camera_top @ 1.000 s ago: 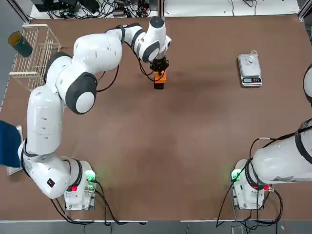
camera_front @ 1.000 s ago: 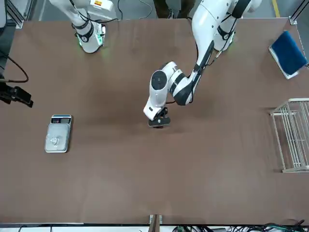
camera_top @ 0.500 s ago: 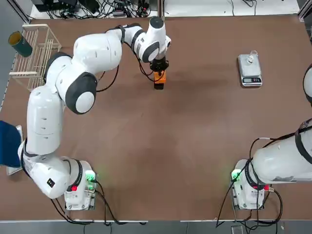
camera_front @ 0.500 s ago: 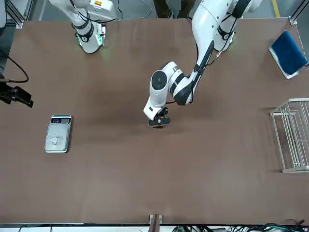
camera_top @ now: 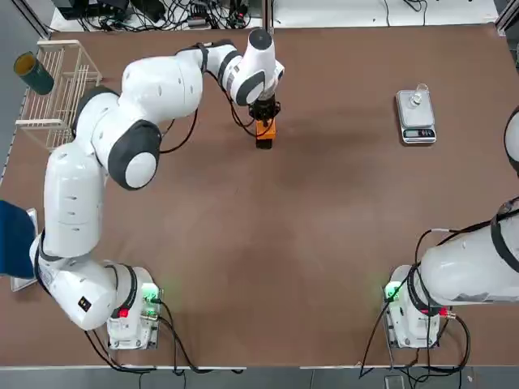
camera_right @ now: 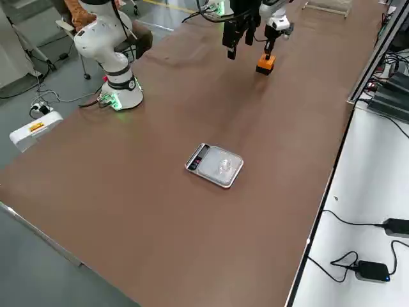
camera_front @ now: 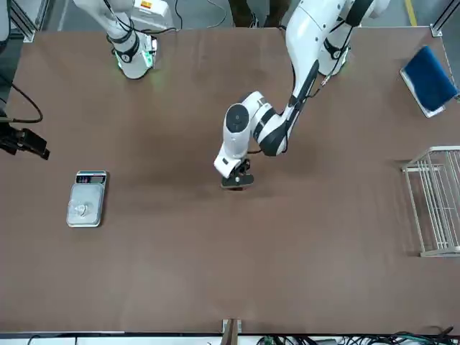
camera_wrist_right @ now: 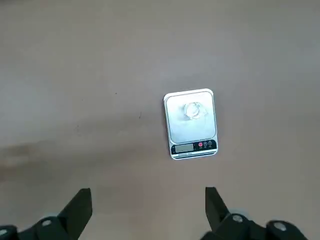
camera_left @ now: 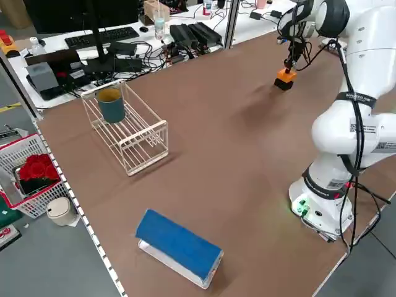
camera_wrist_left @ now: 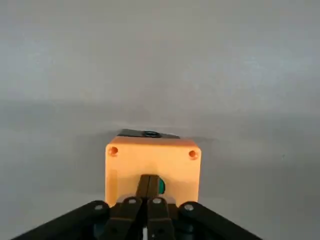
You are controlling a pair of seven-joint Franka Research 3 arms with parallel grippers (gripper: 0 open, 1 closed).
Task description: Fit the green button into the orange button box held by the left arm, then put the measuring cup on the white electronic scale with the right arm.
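Note:
The orange button box (camera_top: 265, 128) with its dark base is held up by my left gripper over the table's far middle, also seen in the left side view (camera_left: 284, 75) and the right side view (camera_right: 265, 63). My left gripper (camera_top: 264, 112) points straight down onto its top. Its fingers (camera_wrist_left: 148, 186) are shut, pressed together at the box's (camera_wrist_left: 152, 159) hole. A sliver of the green button (camera_wrist_left: 161, 186) shows beside them. The white electronic scale (camera_top: 408, 113) lies at the far right with the clear measuring cup (camera_top: 418, 97) on its plate. My right gripper (camera_wrist_right: 147, 210) hangs open high above the scale (camera_wrist_right: 190, 131) and cup (camera_wrist_right: 194, 110).
A wire rack (camera_top: 57, 85) with a dark teal cup (camera_top: 34, 73) sits at the far left corner. A blue-topped block (camera_left: 178, 246) lies near the left edge. Both arm bases stand at the near edge, and the brown table between them is bare.

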